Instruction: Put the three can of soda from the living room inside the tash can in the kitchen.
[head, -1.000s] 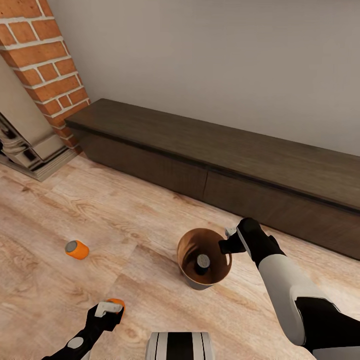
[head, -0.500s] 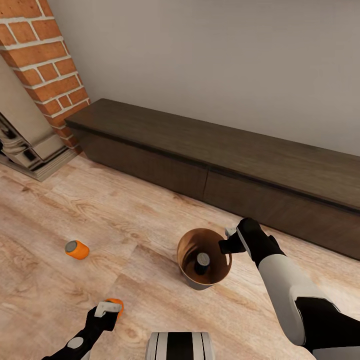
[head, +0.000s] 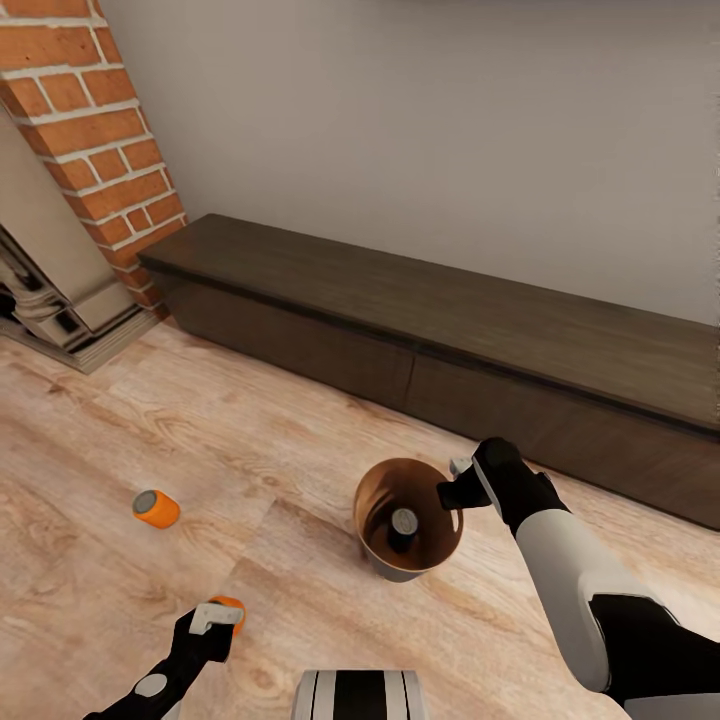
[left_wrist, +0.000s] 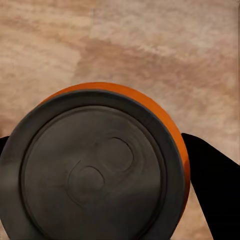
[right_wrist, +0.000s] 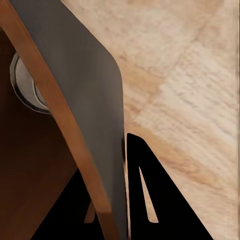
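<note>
The right pincer (head: 455, 492) is clamped on the rim of the tash can (head: 372, 500), which stands on the wood floor (head: 300, 440) with the dark blue can (head: 404, 527) upright inside. The left pincer (head: 215, 618) grips an orange can (head: 231, 606) (its grey top faces the left wrist camera). A second orange can (head: 156, 508) stands upright well apart.
</note>
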